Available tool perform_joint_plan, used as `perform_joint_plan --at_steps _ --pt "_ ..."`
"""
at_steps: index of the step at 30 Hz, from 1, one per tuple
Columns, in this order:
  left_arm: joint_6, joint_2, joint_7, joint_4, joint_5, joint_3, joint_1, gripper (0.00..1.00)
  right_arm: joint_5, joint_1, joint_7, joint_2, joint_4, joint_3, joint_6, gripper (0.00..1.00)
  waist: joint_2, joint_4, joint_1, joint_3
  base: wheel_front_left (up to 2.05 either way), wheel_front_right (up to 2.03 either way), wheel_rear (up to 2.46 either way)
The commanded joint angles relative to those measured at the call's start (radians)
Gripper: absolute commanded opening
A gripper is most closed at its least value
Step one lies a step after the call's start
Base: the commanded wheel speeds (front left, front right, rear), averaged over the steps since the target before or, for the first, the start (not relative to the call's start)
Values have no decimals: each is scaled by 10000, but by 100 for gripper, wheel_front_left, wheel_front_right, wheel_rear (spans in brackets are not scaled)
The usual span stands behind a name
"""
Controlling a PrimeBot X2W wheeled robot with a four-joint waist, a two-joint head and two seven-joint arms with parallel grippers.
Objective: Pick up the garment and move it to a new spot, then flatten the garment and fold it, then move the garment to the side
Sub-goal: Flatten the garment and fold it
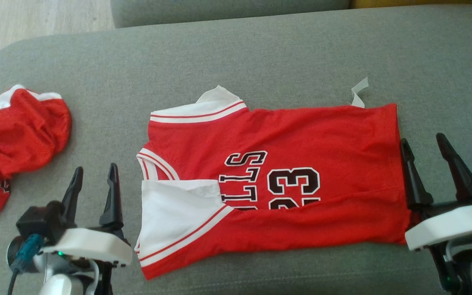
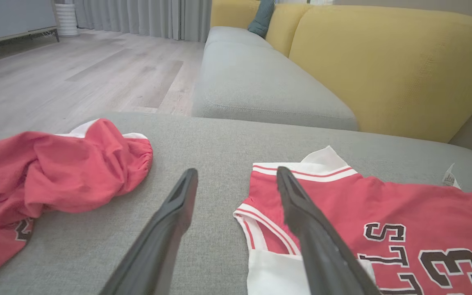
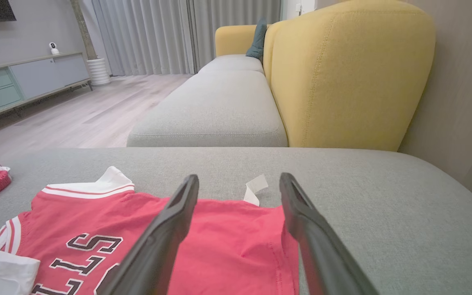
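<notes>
The garment [image 1: 301, 139] is a red jersey with white trim and black lettering, lying spread on the grey cushion [image 1: 260, 53]. Its near long edge is folded up over the number, showing white lining at the left end. My left gripper [image 1: 96, 168] is open just left of the jersey's neck opening, and nothing is between its fingers. In the left wrist view the left gripper [image 2: 236, 171] points past the jersey's [image 2: 383, 200] collar end. My right gripper [image 1: 422, 139] is open at the jersey's right hem. In the right wrist view the right gripper [image 3: 239, 177] hovers over that hem [image 3: 228, 229], holding nothing.
Crumpled red shorts [image 1: 14, 139] lie at the cushion's left end, close to my left gripper. A white label [image 1: 359, 92] sticks out of the jersey's far edge. Beyond are another grey seat [image 2: 252, 82], a yellow sofa back [image 2: 383, 61] and wood floor [image 1: 35, 16].
</notes>
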Motion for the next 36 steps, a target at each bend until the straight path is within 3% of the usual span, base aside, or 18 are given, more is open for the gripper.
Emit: perform_joint_plan --at_steps 1,16,24,30,36 --pt "62 191 -62 -432 108 452 -552 100 -25 -465 -65 -244 -336 264 -9 100 0 0 0 -30 0 0 0" --pt "72 313 -12 -440 203 261 -743 100 59 -583 -85 -163 -185 288 -9 100 0 58 0 249 0 0 0" --pt "-978 117 411 609 7 -588 -3250 100 -36 -877 -29 -31 -362 270 -9 100 0 51 0 1283 0 0 0" --pt "-1725 -363 776 2773 -304 -1030 -5596 100 -53 -1312 -109 32 -223 509 -9 100 0 -250 0 1951 0 0 0" --pt "-2171 -638 973 5199 -512 -1228 -7358 100 -22 -1580 -241 90 34 658 -9 100 0 -522 0 2364 0 0 0"
